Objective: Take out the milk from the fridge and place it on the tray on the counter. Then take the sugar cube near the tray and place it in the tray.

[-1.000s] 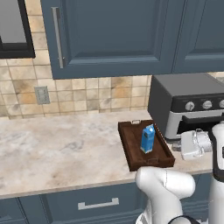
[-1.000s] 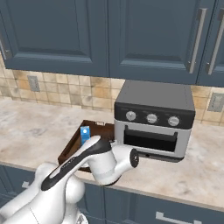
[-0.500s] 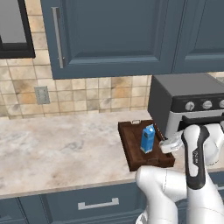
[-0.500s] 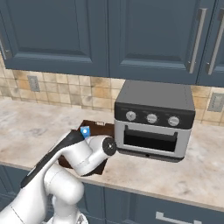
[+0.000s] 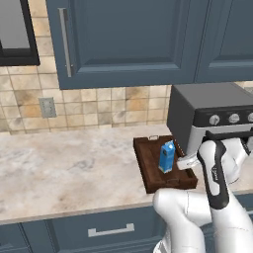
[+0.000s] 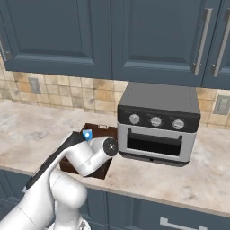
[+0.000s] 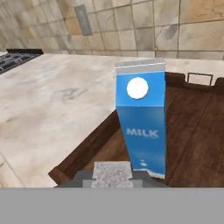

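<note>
Since the earlier frames, the arm has swung from the right edge of the left base view in toward the tray, and its forearm now stands in front of the toaster oven; the cameras have not shifted. Largest in the scene, the dark blue upper cabinets hang over a tan tiled backsplash that carries a grey wall outlet. Below them, the beige marbled counter runs over dark drawers with a silver bar handle. At the right of the counter, the grey toaster oven sits just beside the tray. The dark brown wooden tray lies flat on the counter, one small end handle at its far rim. The blue milk carton stands upright inside the tray, its label facing the hand camera. The gripper is closed on a small whitish, speckled block, the sugar cube, held low over the near end of the tray, close in front of the carton and apart from it.
</note>
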You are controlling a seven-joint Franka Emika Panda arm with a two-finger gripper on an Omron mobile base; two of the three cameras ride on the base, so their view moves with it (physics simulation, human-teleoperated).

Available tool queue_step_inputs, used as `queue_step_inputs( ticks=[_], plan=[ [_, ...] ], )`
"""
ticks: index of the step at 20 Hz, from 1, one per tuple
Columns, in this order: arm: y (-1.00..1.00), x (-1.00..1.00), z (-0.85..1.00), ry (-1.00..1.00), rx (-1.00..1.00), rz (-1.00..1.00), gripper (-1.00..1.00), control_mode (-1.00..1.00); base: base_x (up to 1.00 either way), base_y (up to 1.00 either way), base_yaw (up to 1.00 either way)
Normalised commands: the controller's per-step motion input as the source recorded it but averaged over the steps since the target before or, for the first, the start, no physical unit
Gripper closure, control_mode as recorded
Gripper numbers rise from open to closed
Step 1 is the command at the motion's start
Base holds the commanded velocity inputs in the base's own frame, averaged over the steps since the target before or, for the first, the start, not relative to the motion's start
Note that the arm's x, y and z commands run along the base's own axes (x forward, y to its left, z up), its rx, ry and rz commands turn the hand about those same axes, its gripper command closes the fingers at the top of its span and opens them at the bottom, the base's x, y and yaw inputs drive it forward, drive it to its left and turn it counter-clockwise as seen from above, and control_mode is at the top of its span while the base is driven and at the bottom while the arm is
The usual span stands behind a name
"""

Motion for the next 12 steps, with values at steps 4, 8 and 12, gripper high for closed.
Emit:
queue_step_inputs(
  ticks=[4,8,12],
  plan=[
    [-0.29,0.13,-0.01,0.23,-0.04,0.0,1.0,-1.0,0.0,0.0,0.0],
    [-0.07,0.09,-0.23,0.22,-0.09,0.0,1.0,-1.0,0.0,0.0,0.0],
    [0.0,0.0,-0.36,0.12,-0.16,0.0,1.0,-1.0,0.0,0.0,0.0]
  ],
)
